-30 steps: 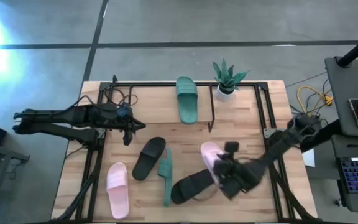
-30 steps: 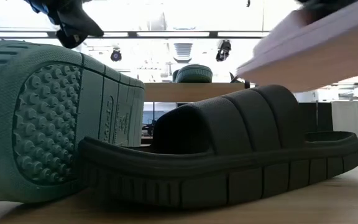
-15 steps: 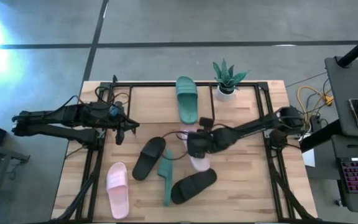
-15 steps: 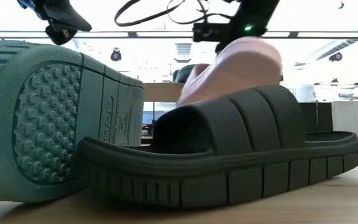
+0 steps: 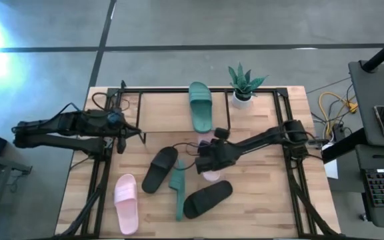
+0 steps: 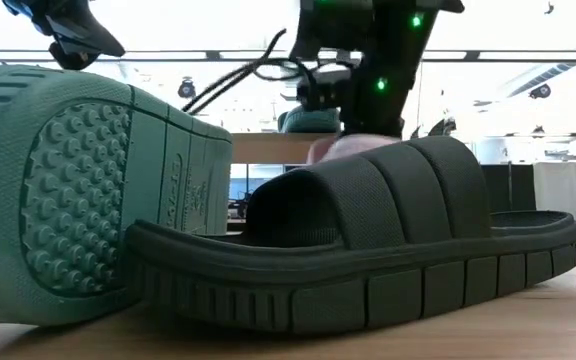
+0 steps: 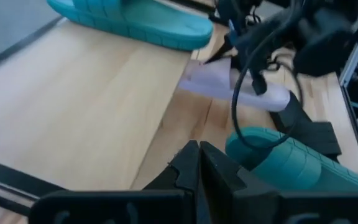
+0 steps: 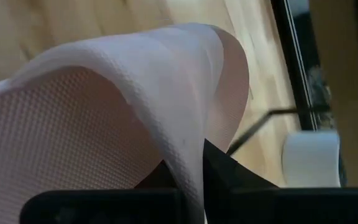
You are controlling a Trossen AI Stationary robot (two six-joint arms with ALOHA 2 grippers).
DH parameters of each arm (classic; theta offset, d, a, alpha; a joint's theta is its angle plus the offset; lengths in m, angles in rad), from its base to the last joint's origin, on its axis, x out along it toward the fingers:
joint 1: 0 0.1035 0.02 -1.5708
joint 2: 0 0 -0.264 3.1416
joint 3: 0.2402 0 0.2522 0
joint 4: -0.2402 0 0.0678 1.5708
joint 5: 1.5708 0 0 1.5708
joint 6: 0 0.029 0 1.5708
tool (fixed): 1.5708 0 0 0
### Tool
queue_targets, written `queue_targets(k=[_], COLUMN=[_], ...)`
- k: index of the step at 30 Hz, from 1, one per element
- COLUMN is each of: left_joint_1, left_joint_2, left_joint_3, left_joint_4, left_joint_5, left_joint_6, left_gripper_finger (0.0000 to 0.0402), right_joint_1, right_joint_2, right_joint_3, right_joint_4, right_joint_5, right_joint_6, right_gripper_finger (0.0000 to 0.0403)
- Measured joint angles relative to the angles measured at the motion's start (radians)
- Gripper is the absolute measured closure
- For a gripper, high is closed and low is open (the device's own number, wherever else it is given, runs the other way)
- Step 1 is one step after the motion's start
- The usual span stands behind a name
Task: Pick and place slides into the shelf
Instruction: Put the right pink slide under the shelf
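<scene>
Item: pink slide (image 5: 211, 175), clamped in my right gripper (image 5: 207, 159) jaws, mid-bench beside the shelf (image 5: 172, 113). Step: carrying. Next, I judge: toe-first insertion. Left gripper (image 5: 120, 141) jaws together, waiting.

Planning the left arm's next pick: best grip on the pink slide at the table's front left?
Probably the strap of the pink slide, from above. It lies flat, sole down, with clear table around it, so one pincer finger could slip under the raised strap. The left pincer is nearest.
</scene>
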Motion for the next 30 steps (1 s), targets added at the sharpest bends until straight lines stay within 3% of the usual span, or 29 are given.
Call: queue_targets(k=[19,30], left_joint_1=[0.0,0.0], left_joint_2=[-0.064,-0.048], left_joint_3=[0.0,0.0], left_joint_4=[-0.005,-0.005], left_joint_5=[-0.057,-0.055], left_joint_6=[0.026,0.023], left_gripper_finger=[0.0402,0.0402], right_joint_1=[0.0,0.027], right_joint_2=[0.032,0.032], right_joint_3=[-0.037,-0.049], right_joint_4=[0.01,0.01], right_joint_5=[0.033,0.015], right_joint_6=[-0.032,-0.032], right_gripper_finger=[0.0388,0.0303])
